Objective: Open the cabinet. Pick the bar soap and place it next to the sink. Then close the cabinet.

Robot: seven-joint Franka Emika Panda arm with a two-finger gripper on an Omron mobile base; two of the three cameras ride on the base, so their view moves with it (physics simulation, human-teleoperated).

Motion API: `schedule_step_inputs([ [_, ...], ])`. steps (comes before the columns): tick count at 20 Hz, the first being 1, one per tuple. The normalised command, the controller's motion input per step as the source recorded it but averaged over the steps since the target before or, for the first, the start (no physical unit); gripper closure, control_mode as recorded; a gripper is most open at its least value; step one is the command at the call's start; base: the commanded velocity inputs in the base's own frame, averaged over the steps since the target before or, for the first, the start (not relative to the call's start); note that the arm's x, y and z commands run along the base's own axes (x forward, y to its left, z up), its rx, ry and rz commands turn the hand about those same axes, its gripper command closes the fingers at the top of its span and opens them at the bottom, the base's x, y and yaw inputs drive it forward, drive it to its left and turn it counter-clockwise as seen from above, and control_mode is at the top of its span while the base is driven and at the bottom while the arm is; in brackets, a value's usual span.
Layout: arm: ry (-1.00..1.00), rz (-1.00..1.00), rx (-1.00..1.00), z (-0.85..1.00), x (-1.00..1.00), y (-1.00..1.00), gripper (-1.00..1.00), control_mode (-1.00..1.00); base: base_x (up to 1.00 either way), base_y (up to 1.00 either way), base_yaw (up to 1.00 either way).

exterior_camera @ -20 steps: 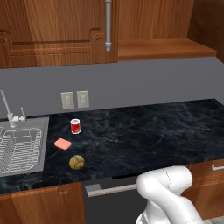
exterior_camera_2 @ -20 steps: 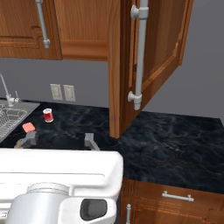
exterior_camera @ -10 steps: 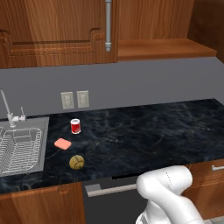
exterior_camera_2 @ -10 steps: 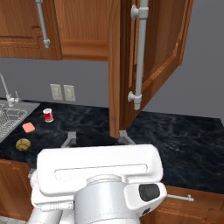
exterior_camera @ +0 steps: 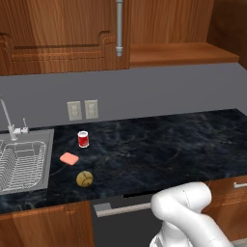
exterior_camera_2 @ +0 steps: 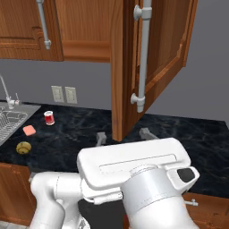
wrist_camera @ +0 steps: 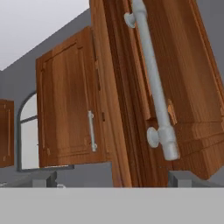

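Nearest to me in the right base view is the pincer point(exterior_camera_2: 121, 136), its two grey fingertips point(exterior_camera_2: 101, 137) poking up above the white hand. The jaws stand spread as wide as they go, with nothing between them and nothing touching them; the edge of the open cabinet door point(exterior_camera_2: 152, 58) hangs just past the gap. In the hand view I see the same thing: one tip at 7 o'clock, the other at 5 o'clock, and the door's long grey bar handle point(wrist_camera: 153, 83) running from 12 o'clock down toward 4 o'clock, apart from both tips.

Further out lies the dark marble counter point(exterior_camera: 159, 149). On it, in the left base view, the yellow-brown ball point(exterior_camera: 84, 179) sits closest to the front edge. The bar soap point(exterior_camera: 69, 158) is at 11 o'clock of the ball, lying flat just beside the right rim of the sink point(exterior_camera: 43, 169). The red can point(exterior_camera: 83, 139) stands upright at 1 o'clock of the soap, near the wall.

Farthest, on the grey wall, are two outlet plates point(exterior_camera: 82, 110), and above them the cabinet point(exterior_camera: 62, 34): its left door is shut, its right door swung open, with the bare shelf point(exterior_camera: 181, 54) showing.
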Motion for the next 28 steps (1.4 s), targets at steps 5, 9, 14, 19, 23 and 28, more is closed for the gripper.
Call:
schedule_step_inputs([
  [5, 0.00, 0.11, 0.00, -0.08, 0.23, -0.24, -1.00, -1.00, 0.00, 0.00, 0.00],
  [9, 0.00, 0.08, 0.00, -0.07, 0.10, -0.15, -1.00, -1.00, 0.00, 0.00, 0.00],
  [14, 0.00, 0.06, 0.00, -0.09, 0.02, 0.00, -1.00, -1.00, 0.00, 0.00, 0.00],
  [19, 0.00, 0.07, 0.00, -0.12, 0.21, 0.00, -1.00, -1.00, 0.00, 0.00, 0.00],
  [23, 0.00, 0.07, 0.00, 0.00, 0.28, 0.00, -1.00, -1.00, 0.00, 0.00, 0.00],
  [28, 0.00, 0.03, 0.00, 0.00, 0.45, -0.01, -1.00, -1.00, 0.00, 0.00, 0.00],
])
